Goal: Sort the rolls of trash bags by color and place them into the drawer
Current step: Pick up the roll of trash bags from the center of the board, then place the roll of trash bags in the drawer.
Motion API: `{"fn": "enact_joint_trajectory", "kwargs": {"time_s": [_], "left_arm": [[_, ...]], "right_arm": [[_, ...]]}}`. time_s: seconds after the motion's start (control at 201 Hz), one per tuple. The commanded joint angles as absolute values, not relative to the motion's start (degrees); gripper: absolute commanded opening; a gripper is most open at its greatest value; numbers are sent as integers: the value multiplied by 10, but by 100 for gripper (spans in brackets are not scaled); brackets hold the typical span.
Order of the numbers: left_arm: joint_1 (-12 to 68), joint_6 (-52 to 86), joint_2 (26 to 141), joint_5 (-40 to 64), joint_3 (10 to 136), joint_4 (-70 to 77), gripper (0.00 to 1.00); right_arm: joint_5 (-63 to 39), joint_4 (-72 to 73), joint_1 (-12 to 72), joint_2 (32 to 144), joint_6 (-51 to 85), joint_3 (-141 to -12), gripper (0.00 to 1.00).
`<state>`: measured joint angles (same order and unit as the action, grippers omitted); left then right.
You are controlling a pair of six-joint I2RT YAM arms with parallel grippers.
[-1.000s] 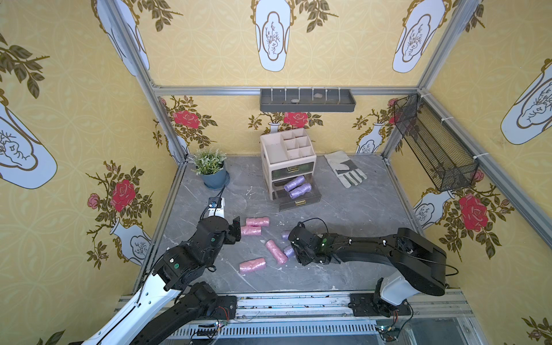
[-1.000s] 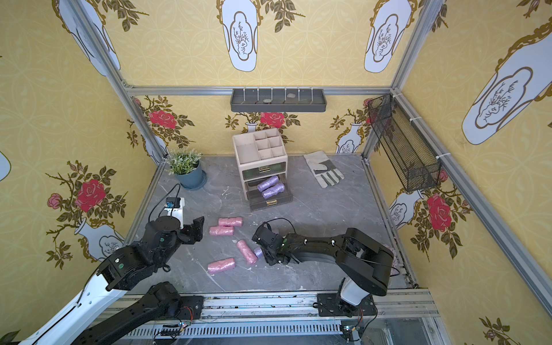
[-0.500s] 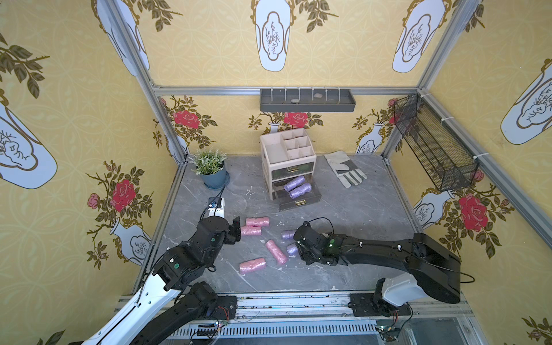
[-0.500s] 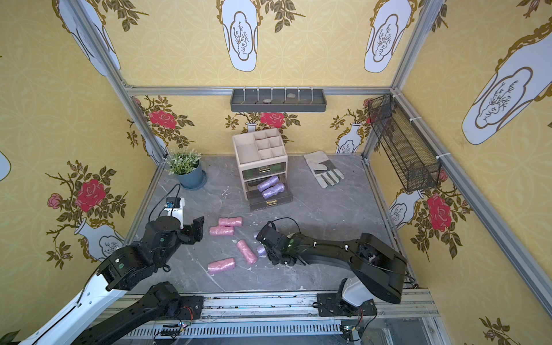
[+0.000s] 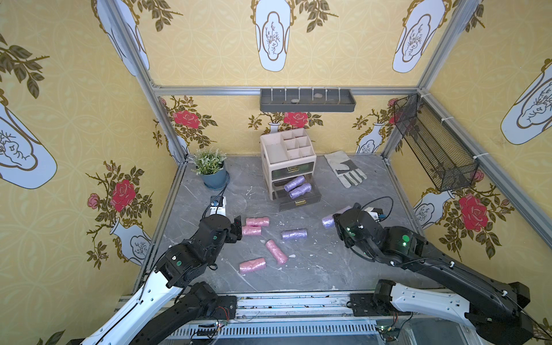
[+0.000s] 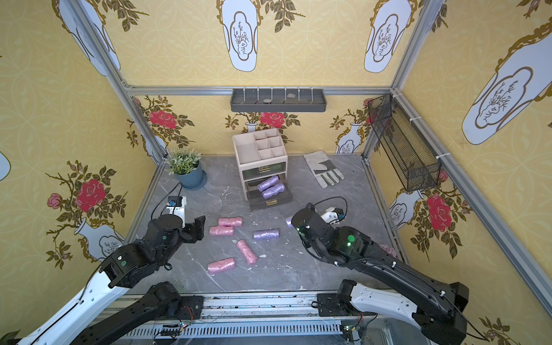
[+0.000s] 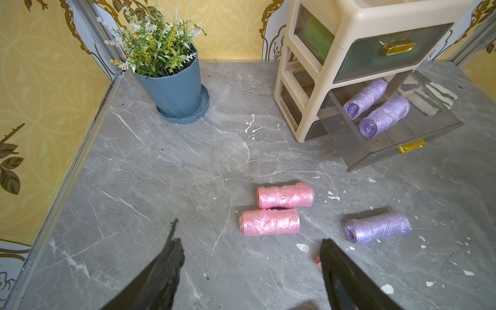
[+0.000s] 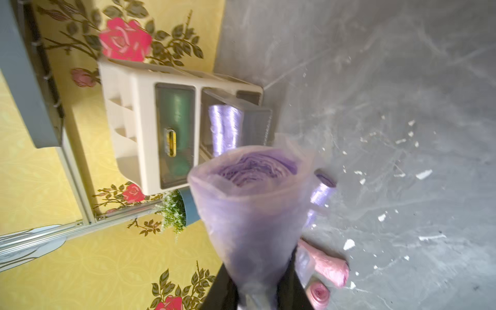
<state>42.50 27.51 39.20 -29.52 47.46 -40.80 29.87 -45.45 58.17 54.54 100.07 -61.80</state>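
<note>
Pincers: right pincer point(image 8: 259, 268) clamped on held lilac roll point(image 8: 252, 204), black fingers point(image 8: 292, 284) either side of its near end, far end with coiled film pointing toward chest point(image 5: 265, 161). In both top views at 3 o'clock of tabletop point(image 5: 313, 268) centre, well apart from chest front, near loose lilac roll point(image 5: 294, 234) lying flat at its 9 o'clock. Height of held roll over tabletop: well clear.

Left pincer point(image 7: 250, 243) spread wide, nothing between fingers, at 9 o'clock of centre. Tips just short of pink roll A point(image 5: 257, 221) and pink roll B point(image 5: 251, 230), side by side and parallel.

Pink roll C point(image 5: 276, 251) at 7 o'clock of loose lilac roll, lying diagonal. Pink roll D point(image 5: 252, 265) at 8 o'clock of C, near front edge, apart from C.

Chest at 12 o'clock, close to back wall. Top drawer point(image 7: 381, 61) shut, green roll point(image 7: 318, 35) visible through smoky wall. Under it, pulled-out drawer point(image 7: 375, 158) with rear stored lilac roll point(image 7: 366, 98) and front stored lilac roll point(image 7: 385, 115) inside, side by side.

Count in sight: four lilac, five pink, green only as a blur behind the drawer wall.

Extras: potted plant point(image 5: 210, 170) at 10 o'clock, work glove point(image 5: 345, 168) at 1 o'clock beside chest, grey wall tray point(image 5: 307, 103) on 12 o'clock wall, black mesh basket point(image 5: 433, 146) on 3 o'clock wall. White flecks scattered over tabletop.
</note>
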Motion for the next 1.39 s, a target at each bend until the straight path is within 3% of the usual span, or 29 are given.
{"fn": "enact_joint_trajectory", "kwargs": {"time_s": [0.0, 0.105, 0.174, 0.353, 0.712, 1.384], "left_arm": [[425, 272, 397, -292, 481, -394, 81], [425, 269, 396, -297, 487, -400, 81], [424, 267, 393, -300, 488, -404, 81], [424, 264, 385, -309, 489, -413, 81], [424, 262, 384, -309, 486, -409, 81], [424, 263, 376, -305, 484, -407, 81]], "right_arm": [[237, -410, 494, 576, 835, -657, 26], [9, -315, 339, 635, 766, -673, 26], [-116, -275, 283, 693, 754, -687, 26], [-205, -256, 275, 831, 715, -782, 26], [-217, -279, 297, 960, 704, -874, 26], [-179, -291, 319, 1006, 712, -839, 27]]}}
